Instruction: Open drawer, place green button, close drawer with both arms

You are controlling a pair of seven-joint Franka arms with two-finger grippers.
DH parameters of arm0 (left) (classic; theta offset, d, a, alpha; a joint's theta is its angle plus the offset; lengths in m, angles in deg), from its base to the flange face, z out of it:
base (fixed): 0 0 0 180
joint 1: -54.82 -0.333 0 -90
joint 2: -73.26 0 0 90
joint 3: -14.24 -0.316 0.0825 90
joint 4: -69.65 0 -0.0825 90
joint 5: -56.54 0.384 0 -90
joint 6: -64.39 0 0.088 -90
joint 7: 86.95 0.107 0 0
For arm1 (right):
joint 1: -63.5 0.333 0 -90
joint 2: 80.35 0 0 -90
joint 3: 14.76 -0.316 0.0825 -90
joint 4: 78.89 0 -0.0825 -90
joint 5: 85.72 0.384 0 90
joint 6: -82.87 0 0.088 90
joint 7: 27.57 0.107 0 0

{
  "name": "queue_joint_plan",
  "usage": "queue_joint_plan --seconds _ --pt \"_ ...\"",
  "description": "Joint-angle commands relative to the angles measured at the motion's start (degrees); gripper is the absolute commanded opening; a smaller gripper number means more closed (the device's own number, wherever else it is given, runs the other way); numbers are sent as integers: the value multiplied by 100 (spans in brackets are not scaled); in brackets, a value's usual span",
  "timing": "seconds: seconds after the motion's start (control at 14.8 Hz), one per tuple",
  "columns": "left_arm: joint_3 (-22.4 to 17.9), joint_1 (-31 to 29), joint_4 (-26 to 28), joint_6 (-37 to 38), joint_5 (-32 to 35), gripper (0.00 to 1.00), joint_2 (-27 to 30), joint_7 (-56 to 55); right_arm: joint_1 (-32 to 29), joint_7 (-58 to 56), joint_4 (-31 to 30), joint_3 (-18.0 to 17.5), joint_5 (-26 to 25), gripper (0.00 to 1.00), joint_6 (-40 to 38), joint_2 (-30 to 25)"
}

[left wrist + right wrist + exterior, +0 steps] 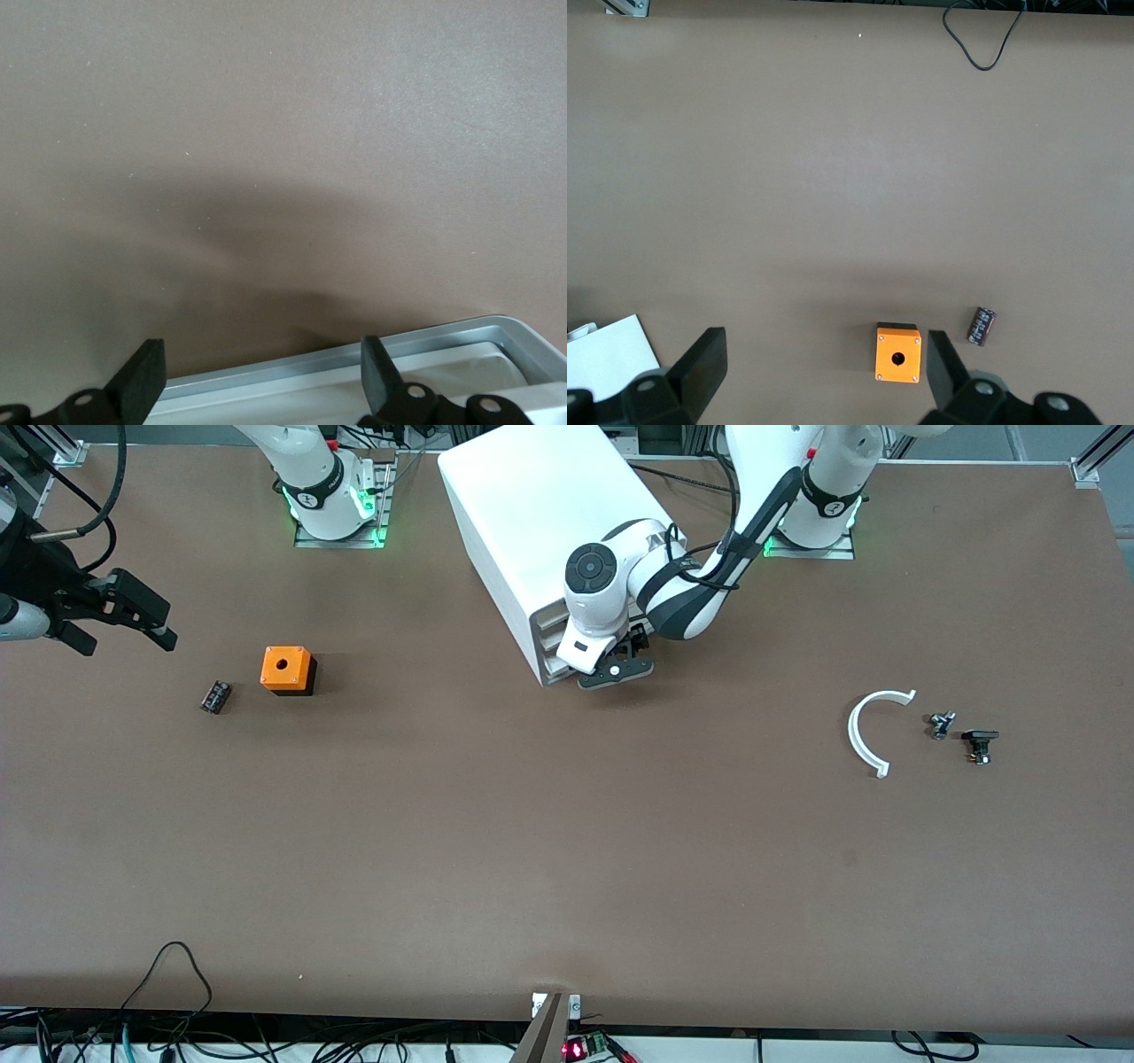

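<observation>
The left hand [617, 671] sat spread, unclenched, at the cabinet [532, 522] front, its fingers [383, 374] straddling the drawer [461, 354] rim below; hooking that lip squarely mattered. The right hand [142, 615] waited released over the counter [532, 850]. The button [979, 746] lay well apart

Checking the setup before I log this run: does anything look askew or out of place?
The cabinet sits skewed to the table's edges. The left gripper is open at its drawer fronts. The right gripper waits open, above the table's right-arm end.
</observation>
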Motion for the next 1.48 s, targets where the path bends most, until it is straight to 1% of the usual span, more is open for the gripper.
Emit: queue_joint_plan --seconds 0.0,0.13,0.27,0.47,0.67,0.74,1.01,1.15,1.28,1.42 --pt "220 -72 116 139 162 97 155 -147 -59 -55 185 -58 -77 100 -140 101" --pt "229 -19 107 262 162 97 172 -139 -59 -55 185 -58 -85 100 -131 101" --pt "229 -89 46 393 162 98 233 -17 -59 -55 193 -58 -77 100 -131 101" --pt "229 -519 -42 526 171 99 444 623 -59 -55 193 -58 -77 100 -140 110" --pt "221 -897 -182 912 171 99 813 1353 -68 -55 193 -58 -77 100 -140 101" --pt "221 -1046 -322 1104 171 99 866 1729 -68 -55 193 -58 -77 100 -140 101" --pt "221 -1644 -1262 2194 162 99 954 3356 -68 -55 193 -58 -77 100 -140 101" --pt "221 -1951 -1632 2520 162 99 1016 4120 -68 -55 193 -58 -85 100 -140 110" --pt "221 -2311 -1835 2644 162 99 1173 4955 -68 -55 185 -58 -85 100 -140 110" --pt "221 -2602 -1844 2653 118 99 1445 5842 -68 -55 193 -58 -85 100 -140 110"
